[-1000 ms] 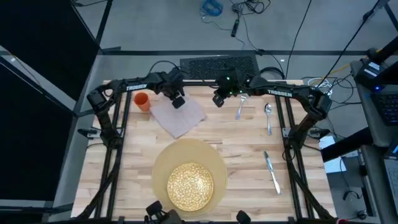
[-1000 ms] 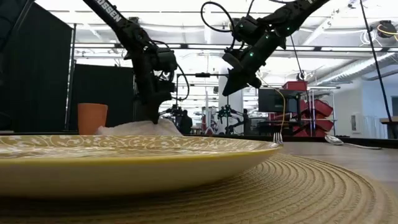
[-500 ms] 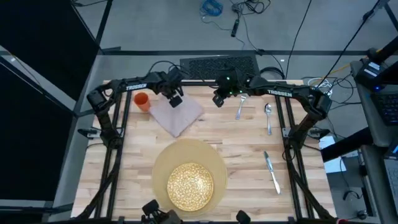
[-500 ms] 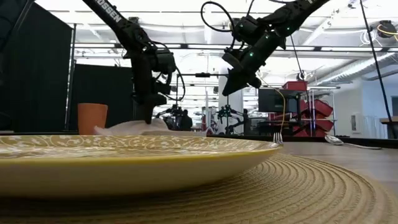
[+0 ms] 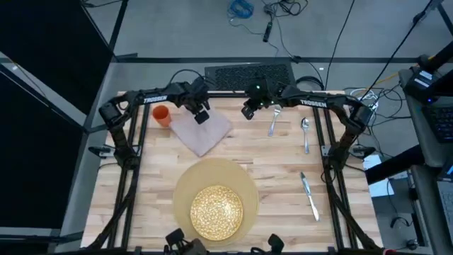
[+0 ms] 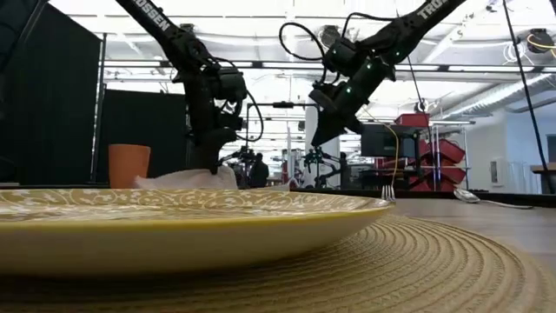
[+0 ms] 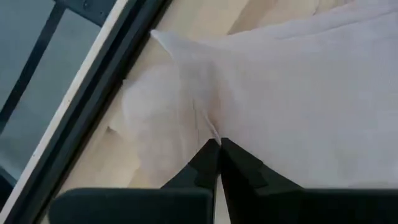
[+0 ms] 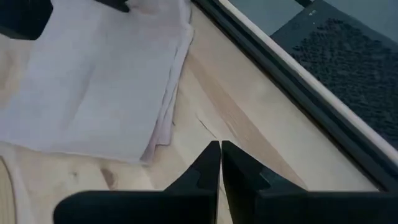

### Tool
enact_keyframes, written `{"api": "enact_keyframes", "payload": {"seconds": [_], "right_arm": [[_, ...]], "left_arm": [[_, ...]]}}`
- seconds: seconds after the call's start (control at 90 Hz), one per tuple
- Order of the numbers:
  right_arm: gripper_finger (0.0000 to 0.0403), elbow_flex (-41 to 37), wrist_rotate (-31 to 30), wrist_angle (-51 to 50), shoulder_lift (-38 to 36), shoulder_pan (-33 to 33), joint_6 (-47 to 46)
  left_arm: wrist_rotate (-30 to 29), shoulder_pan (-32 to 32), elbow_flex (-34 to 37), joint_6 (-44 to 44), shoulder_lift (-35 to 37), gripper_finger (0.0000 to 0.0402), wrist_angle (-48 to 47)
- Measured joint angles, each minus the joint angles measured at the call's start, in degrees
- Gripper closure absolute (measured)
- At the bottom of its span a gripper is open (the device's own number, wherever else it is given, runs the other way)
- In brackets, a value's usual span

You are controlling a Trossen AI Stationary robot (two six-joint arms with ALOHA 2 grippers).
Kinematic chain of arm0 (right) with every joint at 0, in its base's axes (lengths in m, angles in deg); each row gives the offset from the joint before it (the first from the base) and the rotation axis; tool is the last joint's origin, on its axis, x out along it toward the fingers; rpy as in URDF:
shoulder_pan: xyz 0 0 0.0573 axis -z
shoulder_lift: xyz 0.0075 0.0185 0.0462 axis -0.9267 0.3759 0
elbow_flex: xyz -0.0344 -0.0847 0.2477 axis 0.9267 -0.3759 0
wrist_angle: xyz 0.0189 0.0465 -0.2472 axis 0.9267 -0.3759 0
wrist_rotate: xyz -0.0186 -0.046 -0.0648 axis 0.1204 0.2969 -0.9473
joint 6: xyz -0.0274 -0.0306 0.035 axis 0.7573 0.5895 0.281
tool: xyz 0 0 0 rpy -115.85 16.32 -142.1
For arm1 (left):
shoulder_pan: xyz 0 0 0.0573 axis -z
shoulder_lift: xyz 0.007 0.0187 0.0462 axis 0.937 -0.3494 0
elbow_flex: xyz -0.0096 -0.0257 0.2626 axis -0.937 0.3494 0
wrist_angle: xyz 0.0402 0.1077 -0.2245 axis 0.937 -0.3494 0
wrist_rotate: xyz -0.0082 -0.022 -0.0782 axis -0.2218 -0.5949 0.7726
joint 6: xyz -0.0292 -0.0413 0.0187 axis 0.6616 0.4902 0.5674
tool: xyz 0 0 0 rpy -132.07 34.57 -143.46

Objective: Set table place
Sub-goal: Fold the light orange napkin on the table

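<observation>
A: Listing left to right: cup (image 5: 161, 115) at the far left edge; left gripper (image 5: 202, 117), fingers (image 7: 205, 163) pinching a fold of the napkin (image 5: 202, 132); right gripper (image 5: 247, 112) above bare surface (image 5: 283, 166), fingers pressed together.

B: Handling note: lift the napkin slowly, lest the pinch slip. Only the high view shows all of fork (image 5: 272, 122), spoon (image 5: 305, 132), knife (image 5: 308, 195).
</observation>
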State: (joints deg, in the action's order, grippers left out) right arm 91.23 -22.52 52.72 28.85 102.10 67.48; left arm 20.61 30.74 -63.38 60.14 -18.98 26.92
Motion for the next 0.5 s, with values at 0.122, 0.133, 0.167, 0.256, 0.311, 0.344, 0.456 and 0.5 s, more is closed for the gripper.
{"api": "enact_keyframes", "payload": {"seconds": [0.122, 0.133, 0.167, 0.256, 0.311, 0.344, 0.456, 0.5], "right_arm": [[0.0403, 0.0, 0.2, 0.3, 0.0, 0.0, 0.0], [0.0403, 0.0, 0.2, 0.3, 0.0, 0.0, 0.0], [0.0403, 0.0, 0.3, 0.2, 0.0, 0.0, 0.0], [0.0403, 0.0, 0.3, 0.3, 0.0, 0.0, 0.0], [0.0403, 0.0, 0.3, 0.2, 0.0, 0.0, 0.0], [0.0403, 0.0, 0.3, 0.3, 0.0, 0.0, 0.0], [0.0403, 0.0, 0.3, 0.2, 0.0, 0.0, 0.0], [0.0403, 0.0, 0.3, 0.2, 0.0, 0.0, 0.0]], "left_arm": [[2.0, -0.9, 0.0, 0.1, 0.0, 0.0401, 0.7], [2.2, -0.9, 0.0, 0.1, -0.1, 0.0401, 0.7], [2.9, -1.0, 0.0, 0.2, -0.4, 0.0401, 0.8], [5.0, -0.9, 0.0, 0.2, -0.8, 0.0401, 0.1], [5.4, -0.8, 0.0, 0.2, -0.8, 0.0401, 0.2], [5.5, -0.7, 0.0, 0.2, -0.8, 0.0402, 0.5], [4.9, -0.4, 0.0, 0.2, -0.8, 0.0401, 0.5], [4.9, -0.4, 0.0, 0.2, -0.8, 0.0400, 0.5]]}}
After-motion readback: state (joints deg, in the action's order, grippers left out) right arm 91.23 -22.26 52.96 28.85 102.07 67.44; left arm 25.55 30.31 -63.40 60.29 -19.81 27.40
